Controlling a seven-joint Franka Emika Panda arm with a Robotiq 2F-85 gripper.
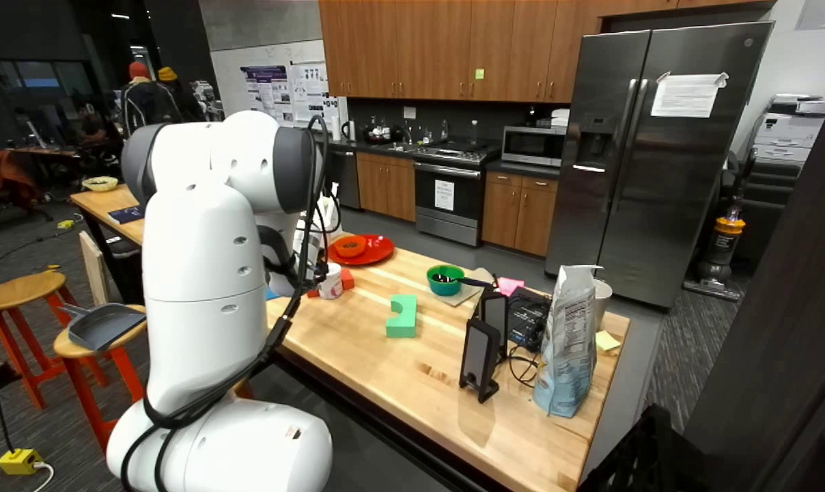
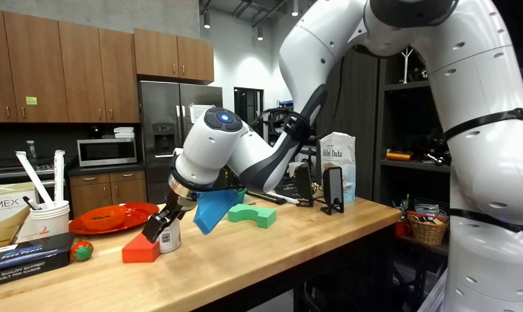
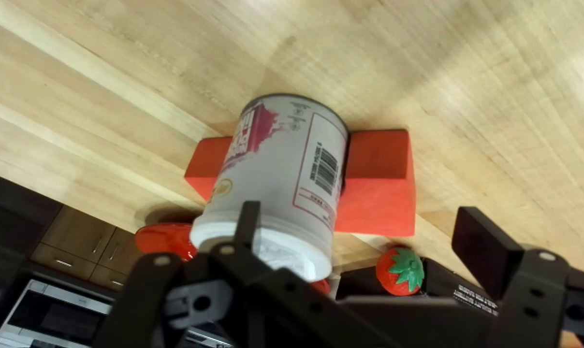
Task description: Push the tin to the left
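The black two-fingered gripper is spread wide, gripping nothing; the barcoded white cylindrical tin stands upright on the wooden table beside an angular red block; a white-and-blue bag reads "Rolled Oats", a white-and-tan box "HEMEX"

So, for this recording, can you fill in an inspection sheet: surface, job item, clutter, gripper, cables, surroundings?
Surface: wooden tabletop, with a darker patch near the speakers.
Job item: tin upright; red block beside it, more red on its other side, same block or not unclear.
Clutter: green block, green bowl, orange bowl on red plate, strawberry, oats bag; blue object partly hidden.
Gripper: open, close to the tin; contact cannot be told.
Cables: black cables along the arm; thin cable by the speakers.
Surroundings: fridge, microwave, oven; people in the background.
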